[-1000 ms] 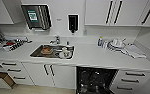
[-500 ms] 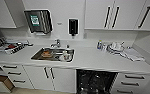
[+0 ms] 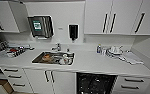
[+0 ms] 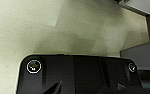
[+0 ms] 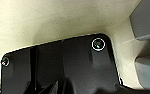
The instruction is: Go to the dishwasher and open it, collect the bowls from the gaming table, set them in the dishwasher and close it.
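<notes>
Closest to me, under the worktop edge, the dishwasher (image 3: 95, 83) stands open, a dark cavity with racks glinting inside; what sits on those racks I cannot make out. It is flanked by white cupboard doors (image 3: 49, 81) on one side and white drawers (image 3: 132, 83) on the other, all with black handles. More drawers (image 3: 12, 77) sit further along at the left.

On the white worktop (image 3: 91, 63) above, the steel sink (image 3: 53, 58) is sunk in, and it holds a jumble of dishes, something orange among them and pale pieces toward its right end. A tap (image 3: 57, 46) stands just behind it. Left of the sink lies a rack of cutlery and small items (image 3: 9, 49). To the right, near the wall, a stack of pale crockery (image 3: 115, 50) rests beside a small bottle (image 3: 98, 48).

Farther back on the wall hang a paper towel dispenser (image 3: 41, 26) and a dark soap dispenser (image 3: 73, 31), with white wall cupboards (image 3: 116, 17) above.

Both wrist cameras look down on pale speckled floor (image 4: 41, 27); whether either gripper's fingers are apart or together I cannot tell.
</notes>
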Motion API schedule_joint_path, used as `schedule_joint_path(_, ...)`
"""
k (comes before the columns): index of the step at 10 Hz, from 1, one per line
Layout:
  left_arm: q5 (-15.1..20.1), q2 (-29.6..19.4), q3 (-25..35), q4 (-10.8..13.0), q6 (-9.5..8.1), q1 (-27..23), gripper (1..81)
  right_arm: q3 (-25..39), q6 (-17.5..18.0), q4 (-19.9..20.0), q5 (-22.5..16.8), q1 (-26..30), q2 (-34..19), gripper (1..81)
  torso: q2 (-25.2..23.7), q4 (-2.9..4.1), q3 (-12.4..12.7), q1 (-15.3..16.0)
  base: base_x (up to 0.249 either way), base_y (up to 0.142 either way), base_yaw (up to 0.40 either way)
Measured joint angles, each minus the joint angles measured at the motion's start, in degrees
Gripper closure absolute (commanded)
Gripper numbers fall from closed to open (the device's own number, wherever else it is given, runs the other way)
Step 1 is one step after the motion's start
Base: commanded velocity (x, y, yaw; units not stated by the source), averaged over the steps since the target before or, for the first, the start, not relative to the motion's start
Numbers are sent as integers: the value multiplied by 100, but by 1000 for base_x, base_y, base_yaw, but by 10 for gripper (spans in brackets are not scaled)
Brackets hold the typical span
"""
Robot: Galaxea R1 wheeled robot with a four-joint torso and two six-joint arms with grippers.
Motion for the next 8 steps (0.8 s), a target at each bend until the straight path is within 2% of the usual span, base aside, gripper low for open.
schedule_joint_path(5,0,0,0,2,2,-5,10,-1,-1,-4,-7,-2,2,10,888,0,44,-571,0,0,0)
schedule_joint_path(8,-2,0,0,2,5,-20,10,-4,-1,-4,-2,16,2,10,1473,0,418,-949,0,0,0)
